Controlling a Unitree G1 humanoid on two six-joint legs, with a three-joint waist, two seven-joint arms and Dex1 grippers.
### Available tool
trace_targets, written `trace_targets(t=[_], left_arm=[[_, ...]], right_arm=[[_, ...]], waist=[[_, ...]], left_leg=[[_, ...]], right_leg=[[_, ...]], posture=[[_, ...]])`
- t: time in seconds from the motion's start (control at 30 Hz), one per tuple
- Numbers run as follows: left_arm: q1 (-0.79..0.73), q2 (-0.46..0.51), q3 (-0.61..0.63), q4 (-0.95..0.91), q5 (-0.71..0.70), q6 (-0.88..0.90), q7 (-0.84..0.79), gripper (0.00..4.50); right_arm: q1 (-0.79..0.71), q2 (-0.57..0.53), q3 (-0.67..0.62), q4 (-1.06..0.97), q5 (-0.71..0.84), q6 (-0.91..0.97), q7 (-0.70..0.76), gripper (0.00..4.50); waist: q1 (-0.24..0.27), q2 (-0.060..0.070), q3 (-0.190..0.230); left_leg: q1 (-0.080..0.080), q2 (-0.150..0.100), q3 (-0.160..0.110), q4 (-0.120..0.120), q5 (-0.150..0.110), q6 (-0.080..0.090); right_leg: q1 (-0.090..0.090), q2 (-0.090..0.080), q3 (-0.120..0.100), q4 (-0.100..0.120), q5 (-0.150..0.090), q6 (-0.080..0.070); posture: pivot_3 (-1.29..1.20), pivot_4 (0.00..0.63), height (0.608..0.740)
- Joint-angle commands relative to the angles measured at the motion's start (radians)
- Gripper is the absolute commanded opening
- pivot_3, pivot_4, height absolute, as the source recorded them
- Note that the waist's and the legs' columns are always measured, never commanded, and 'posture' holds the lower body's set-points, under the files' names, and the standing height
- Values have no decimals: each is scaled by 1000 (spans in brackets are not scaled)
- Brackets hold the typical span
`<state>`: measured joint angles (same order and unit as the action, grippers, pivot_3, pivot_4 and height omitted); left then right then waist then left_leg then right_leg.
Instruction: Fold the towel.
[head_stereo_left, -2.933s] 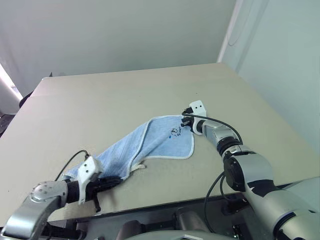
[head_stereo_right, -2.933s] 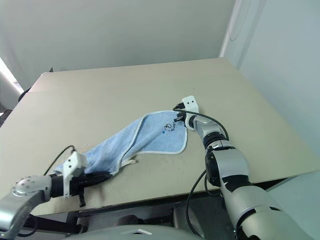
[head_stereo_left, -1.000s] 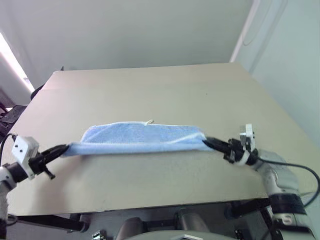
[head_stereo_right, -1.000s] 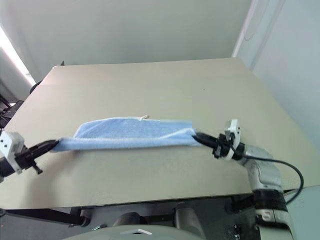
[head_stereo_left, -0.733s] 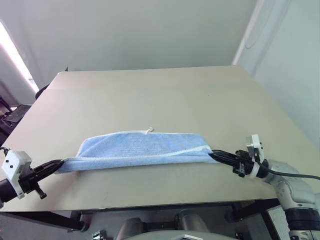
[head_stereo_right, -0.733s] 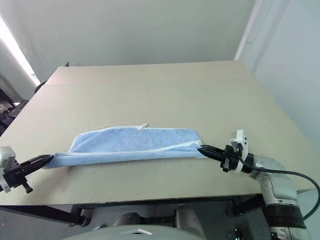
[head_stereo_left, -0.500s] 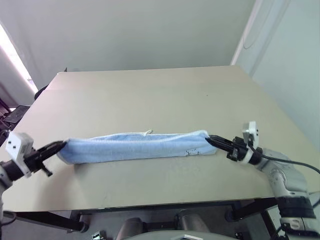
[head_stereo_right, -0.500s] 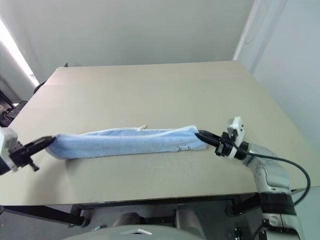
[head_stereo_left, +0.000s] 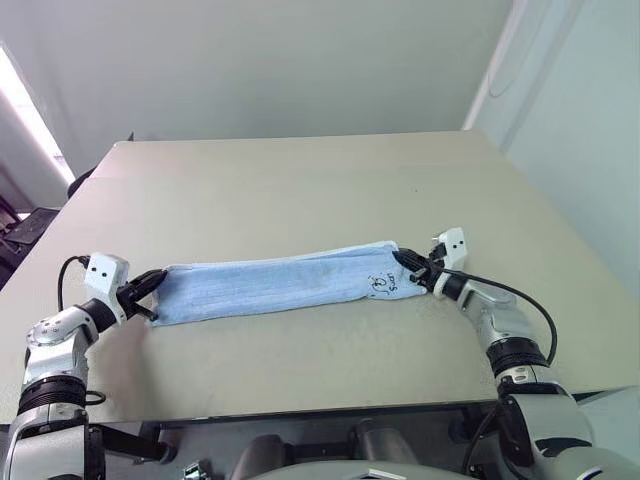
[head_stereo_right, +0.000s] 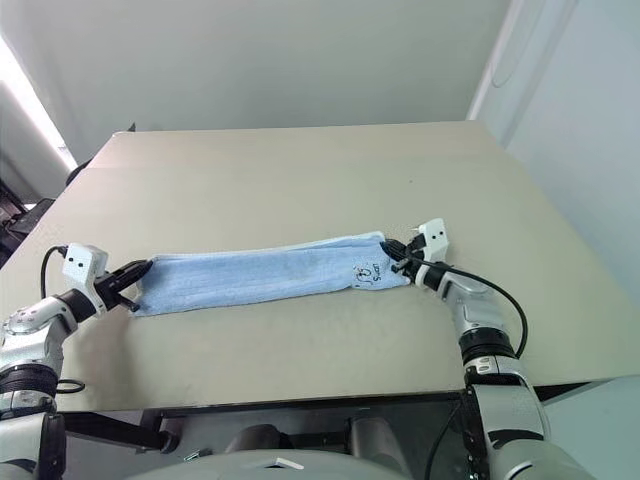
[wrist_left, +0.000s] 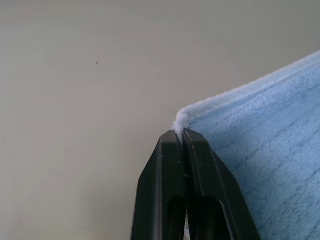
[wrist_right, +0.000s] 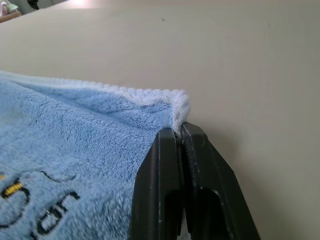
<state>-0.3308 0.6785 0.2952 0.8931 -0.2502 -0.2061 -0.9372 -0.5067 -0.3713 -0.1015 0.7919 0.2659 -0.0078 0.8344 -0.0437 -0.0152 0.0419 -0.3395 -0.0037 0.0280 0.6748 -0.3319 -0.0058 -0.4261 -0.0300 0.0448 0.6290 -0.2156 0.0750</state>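
Observation:
The light blue towel lies on the table as a long narrow strip stretched from left to right. Its dark logo faces up near the right end. My left gripper is shut on the strip's left end, and the left wrist view has the white edging pinched at the fingertips. My right gripper is shut on the right end, its tips clamping the white-edged corner in the right wrist view. Both grippers sit low at the table surface.
The beige table stretches well beyond the towel at the back and on both sides. Its front edge runs close below the towel. A wall stands behind the table.
Both grippers have stretched the bunched towel out into a strip on the table. The strip now lies flat with the logo showing. Both grips still hold.

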Motion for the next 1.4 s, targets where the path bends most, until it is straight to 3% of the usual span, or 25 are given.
trace_targets(t=[0.03, 0.2, 0.3, 0.33, 0.37, 0.47, 0.57, 0.77, 1.13, 1.4], left_arm=[[-36, 11, 29, 19, -23, -27, -1, 1103], [-52, 9, 42, 33, -23, -63, 36, 2857], [-73, 13, 73, 17, -28, -106, 120, 3891], [-78, 13, 88, -5, -44, -96, 137, 3941], [-66, 16, 90, -56, -65, -59, 110, 3941], [29, 30, 72, -313, -162, 152, -3, 3941], [166, 49, 62, -607, -277, 359, -73, 3941], [335, 51, 14, -918, -309, 517, -80, 3941], [421, 1, -89, -1065, -261, 523, -59, 3941], [417, -11, -125, -1077, -252, 531, -44, 3941]], right_arm=[[-25, 0, -19, -7, 11, -17, 21, 1083], [-22, 8, -32, -81, 58, 68, 68, 2841], [-56, -28, -67, -134, 104, 257, 12, 3887], [-69, -50, -74, -154, 116, 360, -11, 4335], [-80, -80, -69, -179, 124, 470, -17, 4475], [-100, -186, -40, -242, 174, 805, 43, 4475], [-84, -267, -102, -294, 294, 1037, 120, 4475], [-65, -342, -206, -278, 438, 1425, 125, 4475], [29, -256, -219, -334, 459, 1499, 33, 4475], [-93, -98, -206, -205, 406, 1365, -62, 4475]], waist=[[0, 0, 0], [-1, 0, 0], [0, 0, 0], [0, 0, 0], [1, 0, 0], [1, 0, 0], [1, 0, 0], [1, 1, 0], [-4, 1, 0], [-40, -2, 0]], left_leg=[[0, 0, 0, 0, 0, 0], [1, 0, 0, 1, 0, 0], [0, 1, -1, 1, 0, 0], [0, 1, -1, 2, 0, 0], [0, 1, -1, 2, 0, 0], [-3, 0, -1, 2, 0, 0], [-4, 0, -1, 0, -1, 1], [-1, 0, -1, -4, -1, 1], [1, 1, 2, -1, -1, 2], [1, 2, 2, 6, -1, 2]], right_leg=[[0, 0, 0, 0, 0, 0], [0, 0, 1, 2, 1, 0], [0, 0, 1, 2, 1, 0], [0, -1, 1, 2, 1, 0], [0, -1, 1, 2, 1, 0], [-2, -4, 0, 2, 1, 0], [-4, -5, 0, 1, 1, -1], [-3, -3, 0, -1, 0, -1], [1, 7, 4, -1, -4, 0], [6, 10, 6, -1, -1, 0]], posture=[[0, 0, 740], [0, 0, 740], [0, 0, 740], [0, 0, 740], [0, 0, 740], [0, 0, 740], [0, 0, 740], [0, 0, 740], [0, 0, 740], [0, 0, 740]])
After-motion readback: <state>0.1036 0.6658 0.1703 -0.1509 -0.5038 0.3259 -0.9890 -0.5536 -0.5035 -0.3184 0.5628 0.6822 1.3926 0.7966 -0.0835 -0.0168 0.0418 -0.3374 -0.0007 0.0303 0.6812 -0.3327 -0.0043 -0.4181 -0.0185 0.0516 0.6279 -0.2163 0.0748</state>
